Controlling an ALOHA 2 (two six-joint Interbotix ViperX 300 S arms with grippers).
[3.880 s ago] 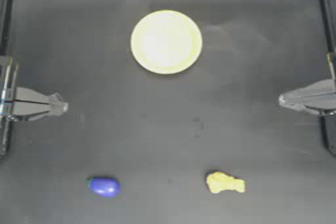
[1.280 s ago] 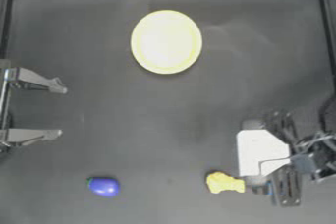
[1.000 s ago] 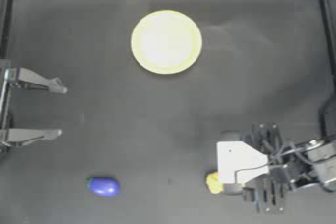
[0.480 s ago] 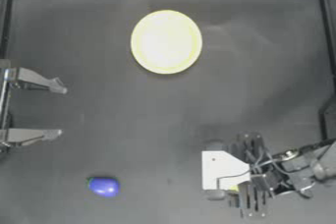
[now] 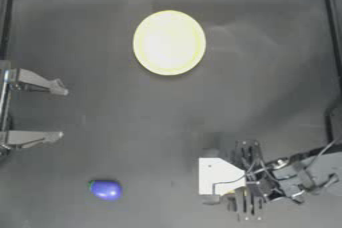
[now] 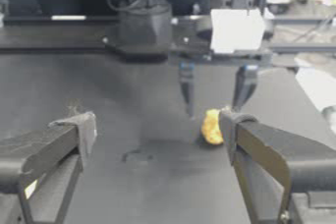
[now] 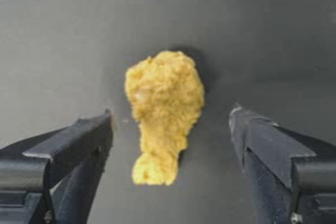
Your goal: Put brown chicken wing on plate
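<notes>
Right gripper fingers spread wide around the brown chicken wing — left gripper parked, released.

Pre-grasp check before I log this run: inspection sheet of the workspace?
Surface: dark table, bare between items.
Job's things: brown chicken wing on the table, not yet on the pale yellow plate.
Clutter: blue eggplant at the near-left.
Grippers: right tool open, straddling the wing without touching it; left tool open, parked at the left side.
Cables: wires on the right arm.
Surroundings: equipment seen beyond the table.
</notes>
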